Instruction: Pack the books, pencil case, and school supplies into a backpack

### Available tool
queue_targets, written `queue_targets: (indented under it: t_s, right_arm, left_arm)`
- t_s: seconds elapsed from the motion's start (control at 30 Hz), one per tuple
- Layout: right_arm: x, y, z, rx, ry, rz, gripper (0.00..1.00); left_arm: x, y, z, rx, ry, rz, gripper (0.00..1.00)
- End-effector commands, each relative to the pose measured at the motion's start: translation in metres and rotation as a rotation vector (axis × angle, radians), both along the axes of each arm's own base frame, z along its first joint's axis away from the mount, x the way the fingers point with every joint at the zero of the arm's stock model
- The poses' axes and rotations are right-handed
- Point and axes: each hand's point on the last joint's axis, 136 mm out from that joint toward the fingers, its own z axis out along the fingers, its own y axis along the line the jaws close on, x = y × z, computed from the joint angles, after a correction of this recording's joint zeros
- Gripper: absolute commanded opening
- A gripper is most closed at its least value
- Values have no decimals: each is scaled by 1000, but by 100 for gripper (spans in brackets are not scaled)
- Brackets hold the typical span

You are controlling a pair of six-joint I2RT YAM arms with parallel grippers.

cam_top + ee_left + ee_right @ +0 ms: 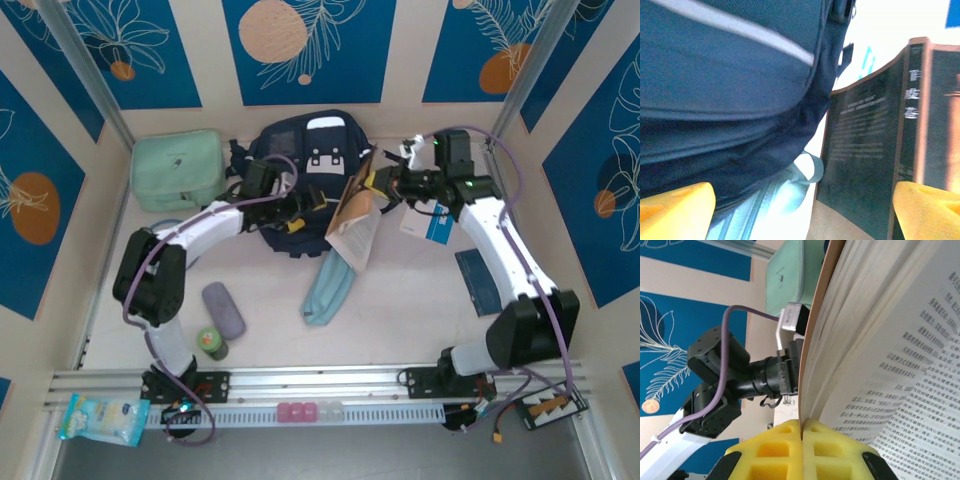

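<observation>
Brown book [355,215] hangs open, pinched by its cover in the clenched right fingers [775,450], just beside the navy backpack [310,150] on the table [420,300] — left fingers [675,202] spread wide at its near edge — seemingly book 1 of 2 going in, which calls for a held-open mouth.

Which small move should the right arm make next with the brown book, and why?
Probably carry the brown book a little left, toward the backpack. The right gripper is shut on one cover, so the book hangs open beside the backpack, not over it. The left gripper is open at its edge.
</observation>
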Motion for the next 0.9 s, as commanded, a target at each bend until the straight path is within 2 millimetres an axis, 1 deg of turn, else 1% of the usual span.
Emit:
queue_targets:
  t_s: [0.0, 0.07, 0.1, 0.17, 0.2, 0.27, 0.37, 0.47, 0.53, 0.6, 0.67, 0.73, 0.8, 0.87]
  right_arm:
    - [12, 36, 14, 57, -62, 105, 0]
    - [17, 54, 4, 72, -41, 148, 0]
    - [17, 61, -2, 78, -28, 167, 0]
    - [17, 74, -22, 80, 14, 199, 0]
    - [16, 76, -33, 76, 41, 202, 0]
    - [16, 74, -67, 47, 116, 189, 0]
    - [15, 58, -117, -15, 228, 143, 0]
    - [14, 44, -148, -34, 302, 117, 0]
    - [13, 37, -161, -58, 334, 109, 0]
    - [12, 32, -172, -88, 353, 106, 0]
    - [12, 30, -178, -114, 364, 108, 0]
    - [13, 28, -179, -120, 363, 108, 0]
    - [13, 28, -179, -118, 361, 109, 2]
    - [13, 28, -180, -116, 363, 108, 6]
  left_arm:
    - [10, 28, 24, -66, -59, 77, 94]
    - [9, 49, 20, -50, -55, 129, 95]
    - [8, 56, 17, -40, -52, 145, 96]
    - [2, 63, 13, -17, -48, 143, 97]
    - [-1, 64, 10, -5, -41, 133, 97]
    - [-12, 61, 1, 12, -10, 104, 97]
    - [-33, 53, -18, 15, 43, 59, 97]
    - [-55, 46, -42, 31, 97, 22, 95]
    - [-65, 41, -51, 38, 113, 6, 95]
    - [-71, 32, -56, 31, 116, -21, 93]
    - [-76, 18, -58, 20, 115, -63, 90]
    - [-78, 6, -57, 3, 103, -95, 87]
    - [-77, -4, -56, -26, 96, -115, 81]
    - [-74, -13, -53, -70, 91, -126, 71]
